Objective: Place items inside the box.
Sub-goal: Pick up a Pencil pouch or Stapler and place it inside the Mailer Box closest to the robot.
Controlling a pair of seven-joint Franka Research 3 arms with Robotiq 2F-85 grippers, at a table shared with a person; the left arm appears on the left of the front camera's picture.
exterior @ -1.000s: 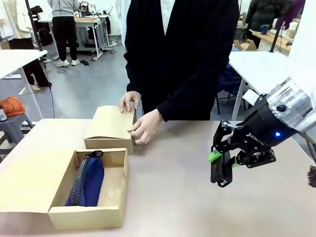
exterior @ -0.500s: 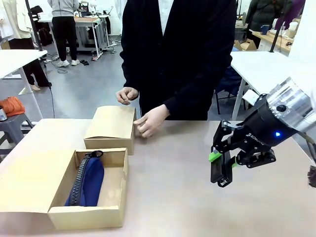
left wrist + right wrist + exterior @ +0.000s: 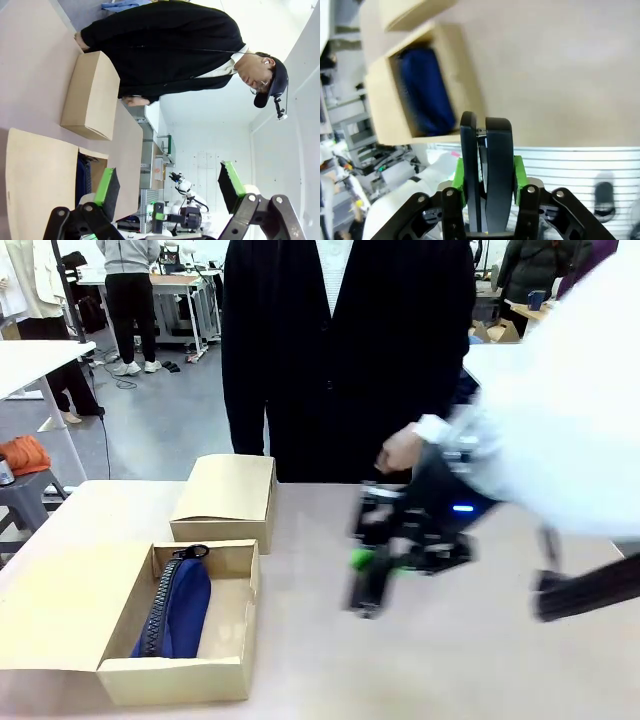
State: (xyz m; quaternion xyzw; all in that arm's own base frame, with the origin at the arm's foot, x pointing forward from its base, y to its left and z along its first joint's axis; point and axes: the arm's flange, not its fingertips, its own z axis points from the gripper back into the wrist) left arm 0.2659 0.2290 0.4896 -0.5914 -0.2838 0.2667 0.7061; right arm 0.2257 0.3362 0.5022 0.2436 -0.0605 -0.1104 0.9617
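An open cardboard box (image 3: pixel 176 678) sits at the front left, and a navy blue zip pouch (image 3: pixel 177 608) lies inside it. My right gripper (image 3: pixel 371 564) hangs blurred above the middle of the table, right of the box, shut on a black stapler (image 3: pixel 361 592). From the right wrist, the stapler (image 3: pixel 495 145) stands upright between the green pads of the gripper (image 3: pixel 488 173), with the box (image 3: pixel 379 102) and pouch (image 3: pixel 426 91) beyond it. My left gripper (image 3: pixel 169 184) is open and holds nothing, raised off the table.
A closed smaller cardboard box (image 3: pixel 225 494) stands just behind the open one. The open box's lid flap (image 3: pixel 55 612) lies flat to its left. A person in dark clothes stands at the far edge, one hand (image 3: pixel 398 450) just behind my right arm.
My right arm has swung left from the right side to the table's middle, carrying the stapler. The person's hands have come off the closed box.
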